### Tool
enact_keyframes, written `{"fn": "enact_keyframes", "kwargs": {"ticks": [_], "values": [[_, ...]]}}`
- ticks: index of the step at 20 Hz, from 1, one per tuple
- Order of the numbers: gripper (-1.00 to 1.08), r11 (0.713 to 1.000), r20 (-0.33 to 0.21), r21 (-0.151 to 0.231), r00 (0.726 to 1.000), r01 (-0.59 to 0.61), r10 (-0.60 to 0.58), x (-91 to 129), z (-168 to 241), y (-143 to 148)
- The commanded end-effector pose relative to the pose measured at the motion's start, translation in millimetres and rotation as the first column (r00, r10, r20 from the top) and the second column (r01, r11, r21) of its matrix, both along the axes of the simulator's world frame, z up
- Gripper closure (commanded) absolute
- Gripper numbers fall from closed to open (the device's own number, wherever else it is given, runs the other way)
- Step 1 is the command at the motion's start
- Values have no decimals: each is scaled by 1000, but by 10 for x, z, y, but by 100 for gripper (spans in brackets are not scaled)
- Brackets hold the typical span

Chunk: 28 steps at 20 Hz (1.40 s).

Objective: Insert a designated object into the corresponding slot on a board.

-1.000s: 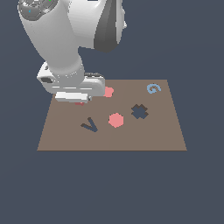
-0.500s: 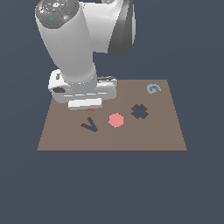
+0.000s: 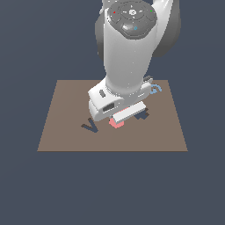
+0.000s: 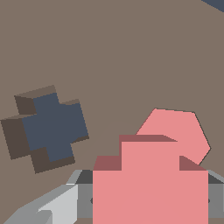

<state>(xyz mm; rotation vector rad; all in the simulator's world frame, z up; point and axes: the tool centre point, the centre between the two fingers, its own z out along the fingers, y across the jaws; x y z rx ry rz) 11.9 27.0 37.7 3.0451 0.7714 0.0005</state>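
In the wrist view the designated object, a salmon-pink cross (image 4: 148,183), sits between my grey fingers (image 4: 65,199), so my gripper (image 4: 148,199) is shut on it. It hangs just above the brown board (image 4: 109,52). The slot (image 4: 46,129), a dark plus-shaped cutout, lies off to one side of the cross, apart from it and turned at a different angle. In the exterior view my gripper (image 3: 127,112) hovers low over the board's (image 3: 66,132) middle. The slot (image 3: 142,115) shows only partly past the hand.
A pink hexagon (image 4: 186,131) lies flat on the board right behind the held cross; it peeks out under the hand (image 3: 116,124). A dark V-shaped cutout (image 3: 90,127) is toward the exterior view's left. A light-blue G (image 3: 156,89) is near the far right corner.
The arm has swung from the board's far left toward the exterior view's right, carrying the cross. The hand now hangs over the hexagon, beside the slot.
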Motion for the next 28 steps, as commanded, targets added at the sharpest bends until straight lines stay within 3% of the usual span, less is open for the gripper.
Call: {"fn": "enact_keyframes", "kwargs": {"ticks": [1,8,18,19,28], "values": [[108,995,0,0,995,-96,96,19,14,277],[108,968,0,0,968,-249,249,-32,30,733],[108,965,-1,0,965,-263,263,-50,-69,774],[-92,965,-1,0,965,-263,263,-50,-69,774],[-92,965,-1,0,965,-263,263,-50,-69,774]]}}
